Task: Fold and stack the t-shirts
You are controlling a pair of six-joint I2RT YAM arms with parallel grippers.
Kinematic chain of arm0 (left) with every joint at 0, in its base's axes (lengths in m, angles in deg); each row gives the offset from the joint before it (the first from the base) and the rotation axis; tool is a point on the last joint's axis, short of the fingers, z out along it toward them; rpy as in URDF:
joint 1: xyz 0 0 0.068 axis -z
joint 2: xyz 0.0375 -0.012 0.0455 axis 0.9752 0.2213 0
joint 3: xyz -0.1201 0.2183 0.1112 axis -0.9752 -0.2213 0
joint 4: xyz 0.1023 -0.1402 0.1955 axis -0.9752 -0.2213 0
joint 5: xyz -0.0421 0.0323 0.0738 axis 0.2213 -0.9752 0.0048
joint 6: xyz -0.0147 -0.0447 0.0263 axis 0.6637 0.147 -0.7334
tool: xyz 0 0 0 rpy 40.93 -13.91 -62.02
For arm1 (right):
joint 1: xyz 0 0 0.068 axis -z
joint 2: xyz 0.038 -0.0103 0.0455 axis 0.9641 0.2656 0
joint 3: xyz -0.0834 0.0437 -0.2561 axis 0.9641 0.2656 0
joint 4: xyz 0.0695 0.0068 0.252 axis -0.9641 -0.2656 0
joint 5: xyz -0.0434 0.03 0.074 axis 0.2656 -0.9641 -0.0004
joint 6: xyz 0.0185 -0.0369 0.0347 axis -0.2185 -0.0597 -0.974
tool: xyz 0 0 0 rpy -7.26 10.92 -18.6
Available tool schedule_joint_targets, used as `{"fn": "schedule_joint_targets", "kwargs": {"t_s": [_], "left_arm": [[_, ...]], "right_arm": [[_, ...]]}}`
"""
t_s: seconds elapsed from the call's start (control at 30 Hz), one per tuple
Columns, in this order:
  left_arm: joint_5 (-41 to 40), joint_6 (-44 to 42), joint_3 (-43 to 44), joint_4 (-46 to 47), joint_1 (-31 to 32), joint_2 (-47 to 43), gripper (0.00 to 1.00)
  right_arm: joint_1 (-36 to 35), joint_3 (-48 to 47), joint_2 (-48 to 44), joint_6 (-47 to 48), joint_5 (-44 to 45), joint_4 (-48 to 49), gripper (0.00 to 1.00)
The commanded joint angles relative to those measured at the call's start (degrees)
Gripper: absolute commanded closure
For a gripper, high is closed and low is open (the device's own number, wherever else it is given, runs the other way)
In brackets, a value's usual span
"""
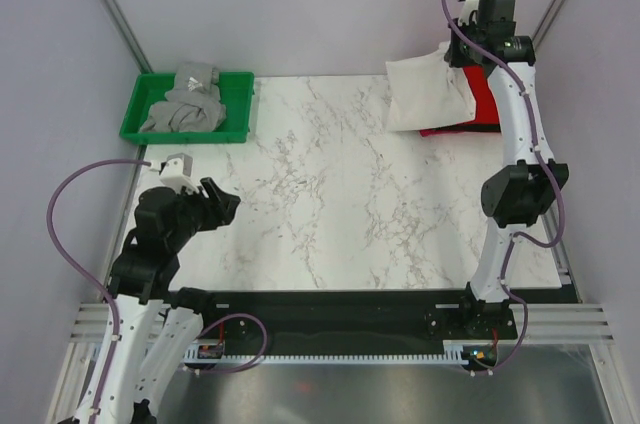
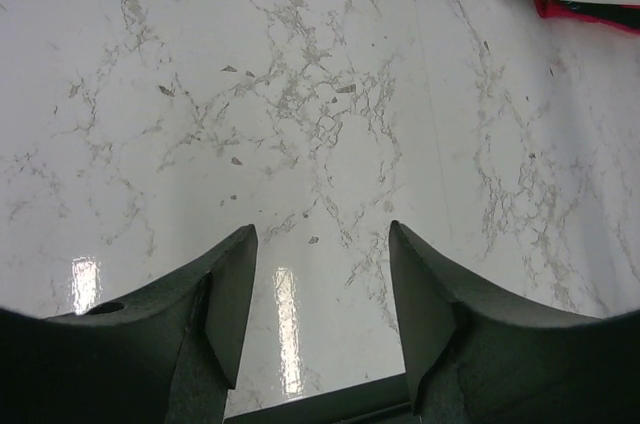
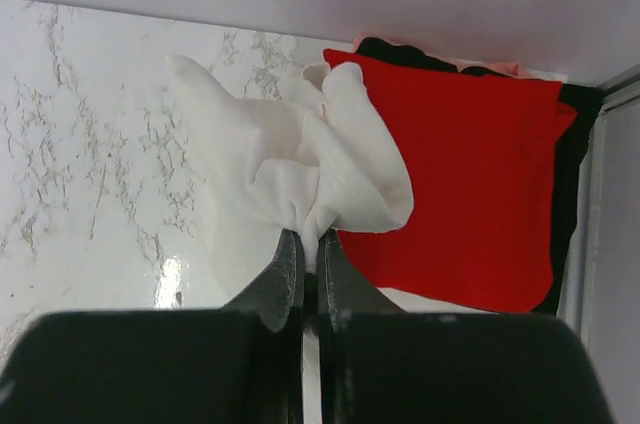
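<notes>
1. The white shirt (image 1: 428, 94) lies in the upper right of the top view. Its long side runs left to right, and its upper right corner is drawn up into a bunch.
2. In the right wrist view that bunch narrows into the right fingers (image 3: 297, 259). The cloth fans out above them, with one fold reaching toward the upper left.
3. The right fingers are pressed together on the gathered white cloth.
4. The shirt's right edge overlaps a folded red shirt (image 3: 470, 184). The red shirt lies flat on a black shirt (image 3: 572, 194), with a pink edge (image 3: 500, 68) showing at the far side.
5. The right arm (image 1: 520, 144) reaches up the right edge of the top view. Its elbow is at mid height, and its wrist turns left over the stack.
6. The left arm (image 1: 150, 244) is folded back at the lower left. The left fingers (image 1: 225, 206) point right over the bare tabletop (image 1: 330, 204). They stand well apart and hold nothing.
7. Grey shirts (image 1: 190, 104) lie crumpled in a green tray (image 1: 135, 126) at the upper left.
</notes>
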Motion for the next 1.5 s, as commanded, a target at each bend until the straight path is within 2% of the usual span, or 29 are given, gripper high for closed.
{"fn": "schedule_joint_targets", "kwargs": {"t_s": [0.0,0.5,0.7,0.9,1.17,1.47], "left_arm": [[-1.48,-0.24,0.95,0.6,0.33,0.85,0.38],[-3.15,0.29,1.56,-0.46,0.68,3.84,0.39],[-3.58,0.55,1.74,-0.72,1.03,4.62,0.4],[-4.55,0.9,1.92,-1.25,1.74,5.24,0.4],[-5.26,1.43,2.44,-2.13,1.74,6.38,0.41],[-7.01,1.78,2.53,-2.48,1.74,8.41,0.41]], "right_arm": [[1.34,-5.28,-1.52,0.45,-1.55,2.77,1.0],[9.25,-13.45,4.63,-3.15,-4.19,2.86,1.0],[10.57,-12.06,6.74,-3.06,-4.02,5.93,1.0],[11.01,-7.4,9.29,-1.58,0.27,13.66,1.0],[12.94,-9.41,17.8,0.71,4.86,22.98,1.0],[13.47,-5.64,24.05,6.69,15.66,35.9,1.0]]}}
